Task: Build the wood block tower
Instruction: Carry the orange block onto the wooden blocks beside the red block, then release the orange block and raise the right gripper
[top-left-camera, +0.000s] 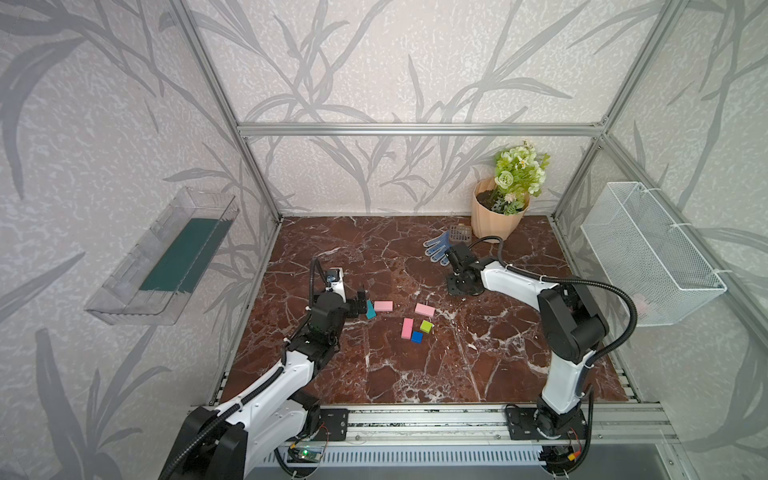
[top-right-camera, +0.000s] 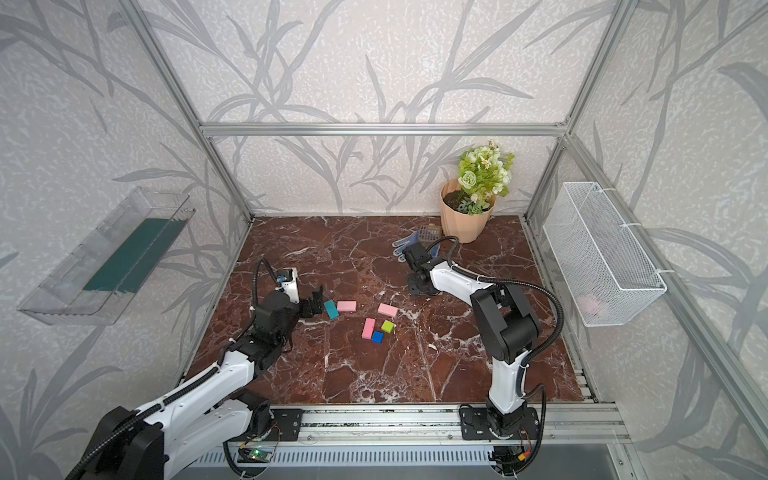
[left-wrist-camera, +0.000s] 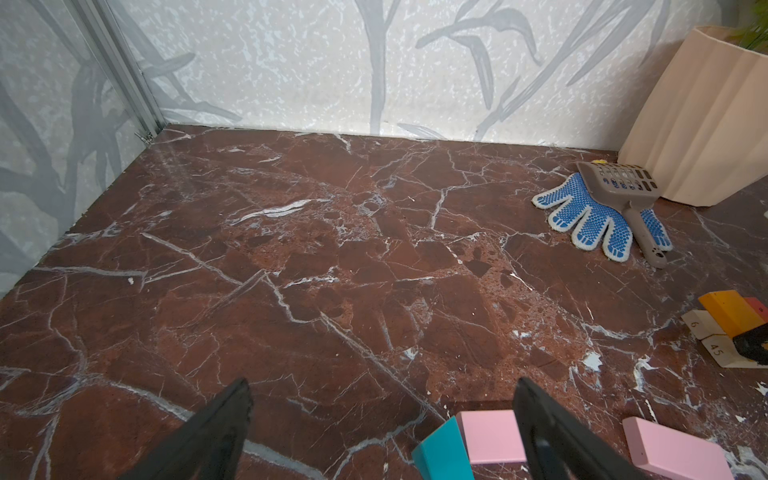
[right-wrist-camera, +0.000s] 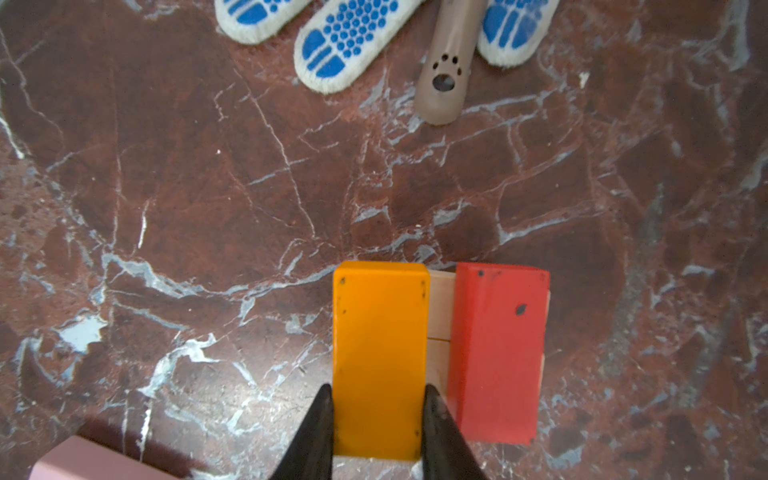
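Note:
My right gripper (right-wrist-camera: 378, 392) is shut on an orange block (right-wrist-camera: 380, 345), holding it by its long sides over the tan blocks (right-wrist-camera: 438, 324). A red block (right-wrist-camera: 498, 349) lies beside it on the same tan base. In both top views this low tower is hidden under the right gripper (top-left-camera: 461, 286). My left gripper (left-wrist-camera: 382, 384) stands open just above the table, with a teal block (left-wrist-camera: 442, 453) and a pink block (left-wrist-camera: 490, 436) close by its right finger. Two more pink blocks (top-left-camera: 424, 309) (top-left-camera: 407, 328), a green cube (top-left-camera: 426, 326) and a blue cube (top-left-camera: 417, 337) lie mid-table.
A blue dotted glove (left-wrist-camera: 594, 216) and a grey-brown scoop (left-wrist-camera: 623, 187) lie behind the tower, in front of a beige flowerpot (top-left-camera: 496, 216). A wire basket (top-left-camera: 648, 253) hangs on the right wall and a clear tray (top-left-camera: 166, 257) on the left wall.

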